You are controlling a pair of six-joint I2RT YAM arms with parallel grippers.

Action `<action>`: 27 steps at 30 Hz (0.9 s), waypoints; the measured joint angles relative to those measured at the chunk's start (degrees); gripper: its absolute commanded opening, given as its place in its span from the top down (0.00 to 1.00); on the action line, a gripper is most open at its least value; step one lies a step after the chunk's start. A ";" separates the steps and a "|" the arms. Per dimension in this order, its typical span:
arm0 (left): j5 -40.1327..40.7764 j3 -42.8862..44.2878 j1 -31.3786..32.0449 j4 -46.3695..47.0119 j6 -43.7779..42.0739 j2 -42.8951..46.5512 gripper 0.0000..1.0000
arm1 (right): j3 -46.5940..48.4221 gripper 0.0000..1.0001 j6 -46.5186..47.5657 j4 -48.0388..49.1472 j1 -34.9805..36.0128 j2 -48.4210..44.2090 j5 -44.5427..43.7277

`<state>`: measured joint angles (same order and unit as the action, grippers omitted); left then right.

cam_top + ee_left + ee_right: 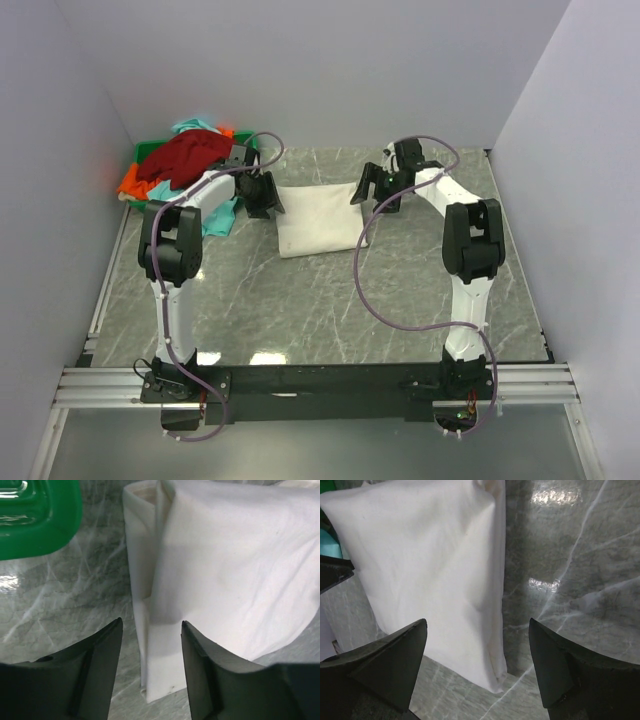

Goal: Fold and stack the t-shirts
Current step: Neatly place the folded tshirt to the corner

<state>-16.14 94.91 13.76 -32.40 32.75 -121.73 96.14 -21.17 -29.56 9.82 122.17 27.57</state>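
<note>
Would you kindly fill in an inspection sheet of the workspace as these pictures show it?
Surface: grey marbled table, some glare spots.
Job's things: white shirt folded, flat mid-table; red shirt, teal shirt and orange shirt heaped unfolded at far left.
Clutter: green bin under the heap; nothing else seen.
Grippers: left gripper open over the white shirt's left edge; right gripper open wide over its right edge; neither holds anything.
Cables: a purple cable loops loosely along each arm.
Surroundings: plain pale walls on three sides; metal rail at the near edge.
</note>
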 measured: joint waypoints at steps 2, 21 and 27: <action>0.83 0.00 0.04 0.00 -0.31 0.00 0.48 | -0.46 0.12 0.07 0.28 -0.09 0.00 1.07; 0.28 -2.14 -0.02 4.48 0.92 -3.17 0.89 | -5.31 0.13 0.04 3.89 -0.13 0.37 5.22; 0.37 -2.29 -0.02 4.87 0.94 -3.39 1.00 | -5.86 0.13 0.00 4.50 -0.13 1.40 5.68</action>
<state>-15.77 92.62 13.74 -27.53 33.69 -125.12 90.28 -21.17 -25.06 9.69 123.57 33.26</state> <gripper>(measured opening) 0.012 0.871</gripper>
